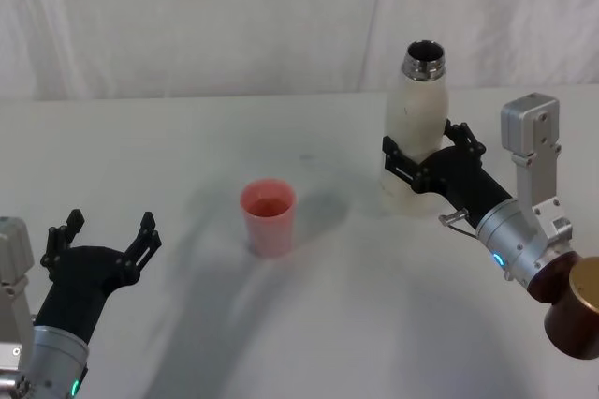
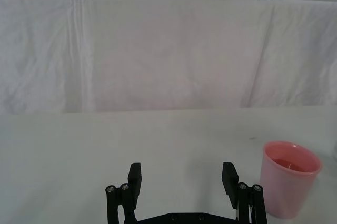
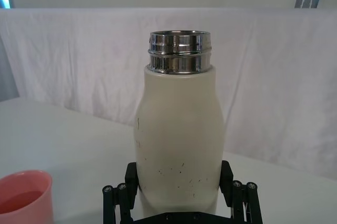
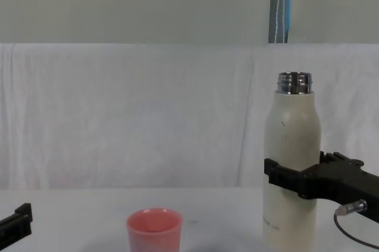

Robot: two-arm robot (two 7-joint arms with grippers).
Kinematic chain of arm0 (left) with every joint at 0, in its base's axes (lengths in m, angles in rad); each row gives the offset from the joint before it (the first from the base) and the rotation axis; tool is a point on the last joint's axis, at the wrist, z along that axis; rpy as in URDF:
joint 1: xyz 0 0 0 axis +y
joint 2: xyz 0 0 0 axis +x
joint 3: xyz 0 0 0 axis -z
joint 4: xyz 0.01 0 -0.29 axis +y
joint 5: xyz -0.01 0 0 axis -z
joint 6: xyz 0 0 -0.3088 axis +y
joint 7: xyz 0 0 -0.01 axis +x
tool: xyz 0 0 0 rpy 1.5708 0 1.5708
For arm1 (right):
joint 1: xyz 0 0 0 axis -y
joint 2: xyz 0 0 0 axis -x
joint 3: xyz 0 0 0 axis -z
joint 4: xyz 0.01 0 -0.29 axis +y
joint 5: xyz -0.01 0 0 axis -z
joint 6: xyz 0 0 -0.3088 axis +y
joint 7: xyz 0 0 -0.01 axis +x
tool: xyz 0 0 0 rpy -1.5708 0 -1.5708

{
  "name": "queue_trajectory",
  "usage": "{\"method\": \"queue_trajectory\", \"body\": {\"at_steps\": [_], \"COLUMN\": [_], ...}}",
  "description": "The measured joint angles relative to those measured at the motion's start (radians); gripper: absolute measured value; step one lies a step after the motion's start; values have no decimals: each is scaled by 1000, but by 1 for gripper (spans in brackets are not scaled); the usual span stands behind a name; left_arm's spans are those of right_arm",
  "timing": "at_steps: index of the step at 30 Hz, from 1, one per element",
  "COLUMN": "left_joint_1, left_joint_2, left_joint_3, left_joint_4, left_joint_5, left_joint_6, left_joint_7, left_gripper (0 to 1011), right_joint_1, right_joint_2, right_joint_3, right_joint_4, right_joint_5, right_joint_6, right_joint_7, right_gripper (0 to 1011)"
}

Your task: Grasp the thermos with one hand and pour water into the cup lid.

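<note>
Right tool [image 1: 413, 167] pinched your upright cream-white steel-necked thermos [image 1: 416, 127] low on its body; left tool [image 1: 105, 235] sat spread near the pink translucent cup lid [image 1: 269, 218] on the desk [image 1: 187, 146].

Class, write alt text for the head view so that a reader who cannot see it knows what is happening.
The right pincer grips the upright, uncapped cream thermos around its lower body on a white table. A small pink cup lid stands apart to the thermos's left, nearer the robot. The left pincer sits open and idle at the lower left.
</note>
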Motion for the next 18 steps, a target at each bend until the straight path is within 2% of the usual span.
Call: {"method": "queue_trajectory", "body": {"at_steps": [18], "left_joint_1": [0], "left_joint_2": [0], "left_joint_3": [0], "left_joint_4": [0], "left_joint_5": [0], "left_joint_6": [0], "left_joint_7": [0], "left_gripper": [1001], "right_joint_1": [16], "right_joint_2": [-3], "right_joint_3": [-11], "right_joint_4": [62], "right_joint_5": [-2], "right_joint_6": [-3], "right_joint_7": [-15], "right_gripper": [948]}}
